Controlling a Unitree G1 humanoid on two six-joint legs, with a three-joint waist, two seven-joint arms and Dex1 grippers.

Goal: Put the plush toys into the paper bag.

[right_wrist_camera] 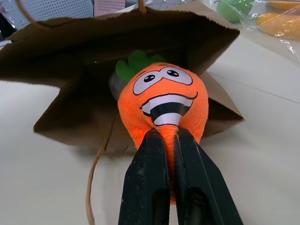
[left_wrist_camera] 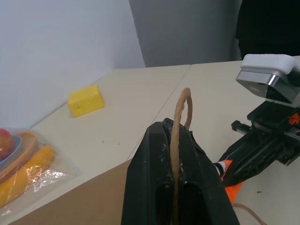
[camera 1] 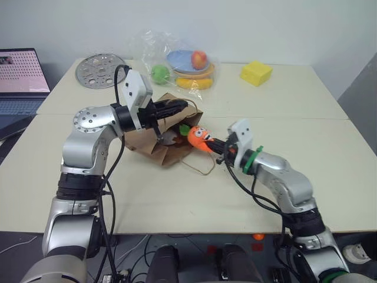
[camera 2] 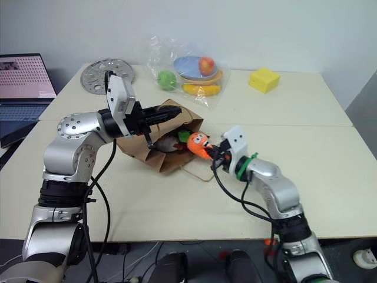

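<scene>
The brown paper bag (camera 1: 154, 147) lies on its side in the middle of the table, its mouth turned toward my right arm. My left gripper (camera 1: 177, 108) is shut on the bag's cord handle (left_wrist_camera: 183, 108) and holds the upper lip raised. The orange carrot plush toy (right_wrist_camera: 161, 101), with a cartoon face and green leaves, hangs at the bag's mouth, leaves toward the opening. My right gripper (right_wrist_camera: 168, 133) is shut on its pointed end. A pale rounded thing (camera 1: 171, 139) lies just inside the bag, partly hidden.
The bag's other cord handle (camera 1: 200, 168) trails on the table below the carrot. At the back stand plastic-wrapped fruit on plates (camera 1: 185, 68), a yellow block (camera 1: 255, 73) and a perforated metal disc (camera 1: 101, 70). A laptop (camera 1: 20, 79) sits at the far left.
</scene>
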